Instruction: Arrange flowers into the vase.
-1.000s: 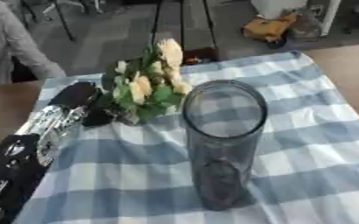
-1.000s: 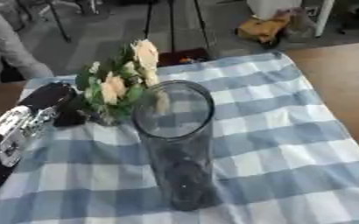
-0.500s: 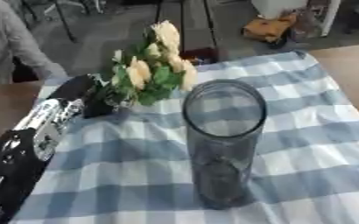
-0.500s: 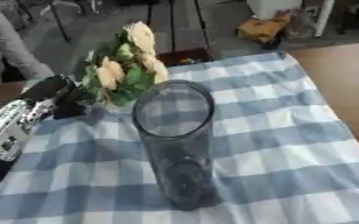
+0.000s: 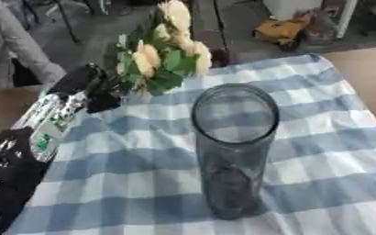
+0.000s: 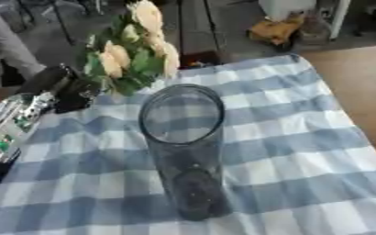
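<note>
A tall dark glass vase (image 5: 235, 147) stands upright in the middle of the blue-and-white checked cloth (image 5: 328, 151). Its mouth is open and nothing is in it. A bunch of cream flowers (image 5: 165, 50) with green leaves is held up in the air to the far left of the vase, blooms pointing up. My left hand (image 5: 95, 89) is shut on the stems at the bunch's lower end, its arm coming in along the left edge. The right hand shows in no view.
Bare wooden table (image 5: 367, 69) shows to the right of the cloth. A person's grey sleeve (image 5: 14, 43) is at the far left edge. Beyond the table are dark stand legs and an orange object (image 5: 281, 28) on the floor.
My left hand has lifted the flower bunch off the cloth and carried it higher, with the blooms now standing above the table's far edge. The vase has not moved.
</note>
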Robot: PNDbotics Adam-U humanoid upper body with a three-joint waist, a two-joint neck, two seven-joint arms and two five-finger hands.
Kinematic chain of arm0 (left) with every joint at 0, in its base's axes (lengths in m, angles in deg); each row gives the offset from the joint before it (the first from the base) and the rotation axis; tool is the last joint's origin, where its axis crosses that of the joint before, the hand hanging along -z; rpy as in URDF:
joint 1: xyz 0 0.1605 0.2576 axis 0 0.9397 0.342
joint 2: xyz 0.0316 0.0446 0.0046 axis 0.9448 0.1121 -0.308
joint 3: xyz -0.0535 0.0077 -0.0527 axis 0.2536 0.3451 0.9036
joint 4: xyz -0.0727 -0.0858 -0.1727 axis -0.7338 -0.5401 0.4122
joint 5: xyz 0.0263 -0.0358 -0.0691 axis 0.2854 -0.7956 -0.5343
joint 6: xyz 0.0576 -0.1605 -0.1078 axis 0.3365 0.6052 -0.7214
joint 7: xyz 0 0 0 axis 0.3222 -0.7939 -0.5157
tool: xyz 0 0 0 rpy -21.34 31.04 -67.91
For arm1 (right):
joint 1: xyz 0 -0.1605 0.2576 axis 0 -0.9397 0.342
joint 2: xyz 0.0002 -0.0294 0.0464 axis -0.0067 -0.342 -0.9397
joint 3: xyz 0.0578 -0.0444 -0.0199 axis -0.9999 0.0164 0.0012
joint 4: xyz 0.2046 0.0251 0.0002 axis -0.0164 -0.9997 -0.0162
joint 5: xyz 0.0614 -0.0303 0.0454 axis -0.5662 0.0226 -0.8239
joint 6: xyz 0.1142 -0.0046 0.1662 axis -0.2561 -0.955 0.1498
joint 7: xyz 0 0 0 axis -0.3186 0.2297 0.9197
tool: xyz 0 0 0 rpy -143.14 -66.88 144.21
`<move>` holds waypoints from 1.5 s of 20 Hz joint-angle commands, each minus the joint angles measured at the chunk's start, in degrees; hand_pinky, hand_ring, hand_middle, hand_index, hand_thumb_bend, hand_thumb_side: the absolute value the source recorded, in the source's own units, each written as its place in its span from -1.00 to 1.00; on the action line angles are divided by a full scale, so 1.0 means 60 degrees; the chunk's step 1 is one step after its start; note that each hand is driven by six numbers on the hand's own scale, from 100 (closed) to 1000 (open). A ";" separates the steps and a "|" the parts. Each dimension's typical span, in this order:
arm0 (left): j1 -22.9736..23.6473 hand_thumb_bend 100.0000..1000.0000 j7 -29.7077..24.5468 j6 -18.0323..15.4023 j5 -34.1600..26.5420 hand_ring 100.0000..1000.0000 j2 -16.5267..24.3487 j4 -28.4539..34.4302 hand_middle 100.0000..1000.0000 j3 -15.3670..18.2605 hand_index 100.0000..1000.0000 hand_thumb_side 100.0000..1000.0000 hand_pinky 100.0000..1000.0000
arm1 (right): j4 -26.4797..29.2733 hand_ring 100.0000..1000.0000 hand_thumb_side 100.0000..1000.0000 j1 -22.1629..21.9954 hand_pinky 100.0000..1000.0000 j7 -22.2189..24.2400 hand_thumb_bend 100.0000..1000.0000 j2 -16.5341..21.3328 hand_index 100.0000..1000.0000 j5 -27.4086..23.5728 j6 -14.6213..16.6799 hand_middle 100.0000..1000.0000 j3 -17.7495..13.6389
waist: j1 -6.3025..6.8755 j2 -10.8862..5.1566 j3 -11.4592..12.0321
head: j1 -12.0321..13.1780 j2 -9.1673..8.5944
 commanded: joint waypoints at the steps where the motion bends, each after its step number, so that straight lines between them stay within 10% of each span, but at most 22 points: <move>1: -0.0167 -1.00 0.0379 0.0156 -0.0790 -1.00 0.0309 0.0565 -1.00 0.0236 -1.00 0.43 -1.00 | 0.0148 0.58 0.44 0.0090 0.60 -0.0060 -1.00 0.0107 0.58 -0.0085 -0.0007 -0.09 -0.0080 | -0.0083 -0.0247 0.0016 | 0.0000 -0.0018; 30: -0.1035 -1.00 0.3470 0.0572 -0.9501 -1.00 -0.0800 0.4111 -1.00 0.0553 -1.00 0.50 -1.00 | 0.0148 0.56 0.44 0.0167 0.59 -0.0218 -1.00 0.0072 0.59 -0.0226 -0.0055 -0.08 0.0011 | -0.0223 -0.0544 -0.0033 | -0.0593 0.0237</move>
